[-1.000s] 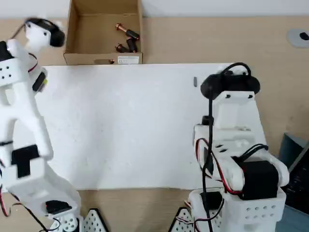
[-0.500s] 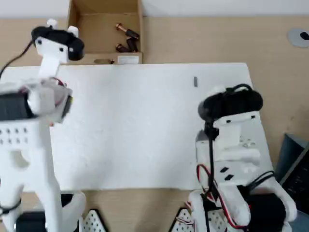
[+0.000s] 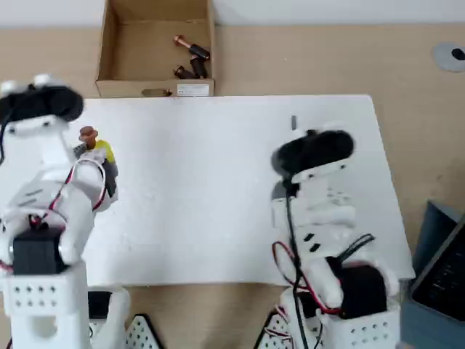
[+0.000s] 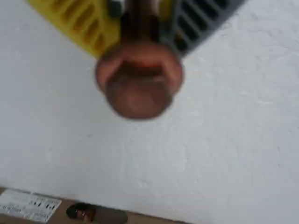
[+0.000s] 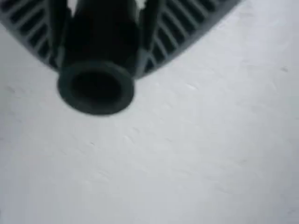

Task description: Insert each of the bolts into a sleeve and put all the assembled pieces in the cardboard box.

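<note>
1. Surface: a pale wooden worktop [image 3: 421,109] carrying a white foam mat [image 3: 203,189] that reaches from one arm across to the other.
2. Container: an open cardboard box [image 3: 109,51] at the far edge of the mat, on the left arm's side. Assembled pieces [image 3: 192,48] lie inside, against the wall nearer the middle of the worktop.
3. Left gripper [image 4: 140,21]: fingers [image 4: 74,21] closed on the shaft of a copper bolt [image 4: 139,84], with the head standing out beyond the tips. It is held above the mat, short of the box.
4. Right gripper [image 5: 100,28]: fingers [image 5: 187,28] closed around a black sleeve [image 5: 96,87], with the open mouth facing outward. It is held above the mat, well apart from the bolt.
5. Step in hand, as judged: joining bolt and sleeve.
   - Bring both over the middle of the mat and set the two axes in one line.
   - Feed the shaft straight into the sleeve's mouth, keeping both grips firm.
   - The head leads at the left gripper, and how much shaft is free behind the fingers cannot be told, so the bolt may need turning or regripping.
6. Surroundings:
   - A small grey piece [image 3: 293,122] lies on the mat just beyond the right arm.
   - A grey disc [image 3: 450,54] sits at the far corner of the worktop.
   - A dark object [image 3: 436,276] sits beside the right arm's base.
7. Obstructions, as judged: the box's near wall must be cleared at drop-off, and the grey piece lies close to the right arm's reach.
</note>
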Robot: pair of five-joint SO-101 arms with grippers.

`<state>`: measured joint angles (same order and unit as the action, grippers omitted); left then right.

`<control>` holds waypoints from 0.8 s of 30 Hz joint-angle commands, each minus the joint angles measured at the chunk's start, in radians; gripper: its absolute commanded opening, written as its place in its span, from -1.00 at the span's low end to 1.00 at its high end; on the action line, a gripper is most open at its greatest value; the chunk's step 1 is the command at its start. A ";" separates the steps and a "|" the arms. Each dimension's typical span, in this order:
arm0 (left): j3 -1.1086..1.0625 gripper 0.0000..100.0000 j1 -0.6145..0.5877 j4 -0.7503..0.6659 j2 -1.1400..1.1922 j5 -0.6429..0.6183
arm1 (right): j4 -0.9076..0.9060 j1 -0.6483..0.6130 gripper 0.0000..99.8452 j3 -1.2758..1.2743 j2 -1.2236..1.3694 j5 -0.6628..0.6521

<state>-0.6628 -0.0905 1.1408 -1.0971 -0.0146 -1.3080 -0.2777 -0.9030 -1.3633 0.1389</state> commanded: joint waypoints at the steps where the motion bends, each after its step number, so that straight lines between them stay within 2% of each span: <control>1: -0.071 -1.00 0.017 -0.087 -0.113 -0.083 | 0.101 -0.090 -0.98 -0.074 -0.045 0.000; 9: -0.235 -1.00 0.216 -0.175 -0.366 -0.270 | 0.247 -0.285 -0.98 -0.213 -0.091 0.000; 16: -0.341 -1.00 0.384 -0.247 -0.570 -0.373 | 0.273 -0.404 -0.98 -0.223 -0.091 0.000; 24: -0.336 -1.00 0.482 -0.242 -0.621 -0.453 | 0.273 -0.513 -0.98 -0.219 -0.091 0.000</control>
<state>-1.0111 0.3652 0.9244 -1.7093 -0.4427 -1.0610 -0.7549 -1.1285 -1.4385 0.1389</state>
